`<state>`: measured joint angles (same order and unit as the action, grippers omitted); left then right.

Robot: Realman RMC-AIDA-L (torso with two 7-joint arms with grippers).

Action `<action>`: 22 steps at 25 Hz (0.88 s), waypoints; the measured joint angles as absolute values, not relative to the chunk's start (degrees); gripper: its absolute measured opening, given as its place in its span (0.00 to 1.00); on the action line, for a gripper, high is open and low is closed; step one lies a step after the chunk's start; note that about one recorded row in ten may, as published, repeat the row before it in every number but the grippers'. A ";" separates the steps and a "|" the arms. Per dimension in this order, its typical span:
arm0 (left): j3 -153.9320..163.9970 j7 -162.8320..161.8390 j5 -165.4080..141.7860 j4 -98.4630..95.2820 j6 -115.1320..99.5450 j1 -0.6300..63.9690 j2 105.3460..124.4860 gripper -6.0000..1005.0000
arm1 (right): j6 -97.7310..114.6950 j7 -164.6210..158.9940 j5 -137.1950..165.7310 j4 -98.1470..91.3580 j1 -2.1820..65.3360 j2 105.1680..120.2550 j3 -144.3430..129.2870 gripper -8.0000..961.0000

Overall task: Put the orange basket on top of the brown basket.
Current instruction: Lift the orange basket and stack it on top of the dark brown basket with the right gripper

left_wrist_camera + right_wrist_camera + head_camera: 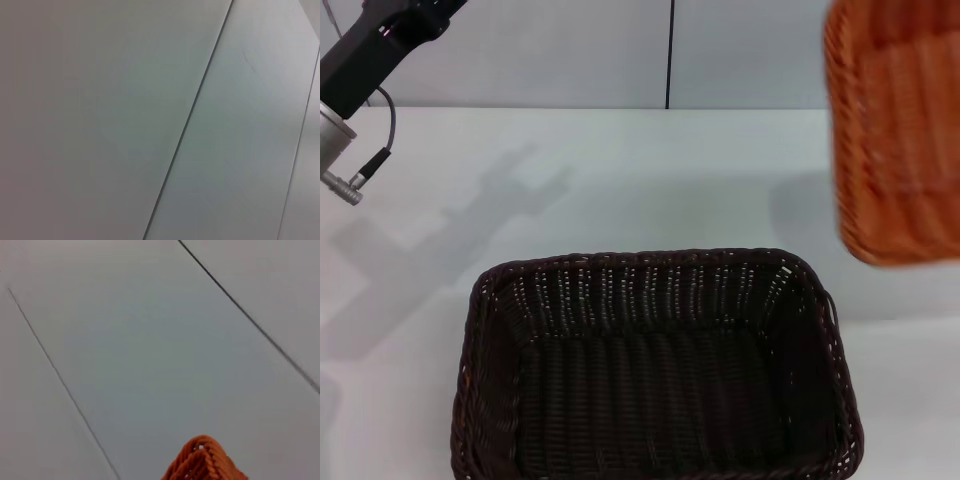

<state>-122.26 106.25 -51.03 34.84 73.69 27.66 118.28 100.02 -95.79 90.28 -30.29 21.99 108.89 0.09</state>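
Observation:
The orange basket [900, 130] hangs in the air at the far right of the head view, tilted on its side with its opening facing me, higher than and to the right of the brown basket. Its braided rim [205, 462] shows close up in the right wrist view, so my right gripper holds it there; the gripper itself is out of view. The brown basket [650, 262] stands upright and empty on the white table, near the front centre. My left arm [370, 50] is raised at the far left, its gripper out of view.
The white table [620, 180] runs back to a pale wall with a dark vertical seam [670, 55]. The left wrist view shows only pale panels with seams. A cable loops off the left arm's wrist [380, 150].

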 joint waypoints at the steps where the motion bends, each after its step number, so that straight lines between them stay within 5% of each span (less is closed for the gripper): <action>1: -122.26 106.25 -51.03 34.84 73.69 27.66 118.28 0.86 | 100.39 -94.72 89.76 -27.38 22.52 109.08 0.10 0.17; 5: -122.26 106.25 -51.03 34.39 73.65 27.95 118.29 0.86 | 101.62 -90.58 89.33 -19.74 24.31 111.00 0.05 0.17; 7: -122.26 106.36 -51.03 34.03 73.38 28.27 118.29 0.86 | 102.10 -89.70 89.42 -18.92 24.86 112.80 0.04 0.18; 8: -122.25 106.71 -51.03 33.72 73.33 28.55 118.28 0.86 | 102.79 -89.47 89.51 -18.76 25.21 115.14 0.05 0.18; 9: -122.25 106.71 -51.03 33.72 73.33 28.55 118.28 0.86 | 102.79 -89.47 89.51 -18.76 25.21 115.14 0.05 0.18; 10: -122.25 107.01 -51.03 33.46 73.31 28.82 118.26 0.86 | 103.76 -89.41 89.52 -18.42 25.26 117.17 0.04 0.18; 12: -122.28 107.17 -51.03 33.29 73.29 29.07 118.23 0.86 | 105.40 -88.61 89.48 -16.42 25.00 118.36 0.04 0.18; 22: -124.52 108.63 -51.10 31.99 73.13 30.52 118.19 0.86 | 109.73 -80.47 91.91 -3.39 22.55 118.90 -3.48 0.17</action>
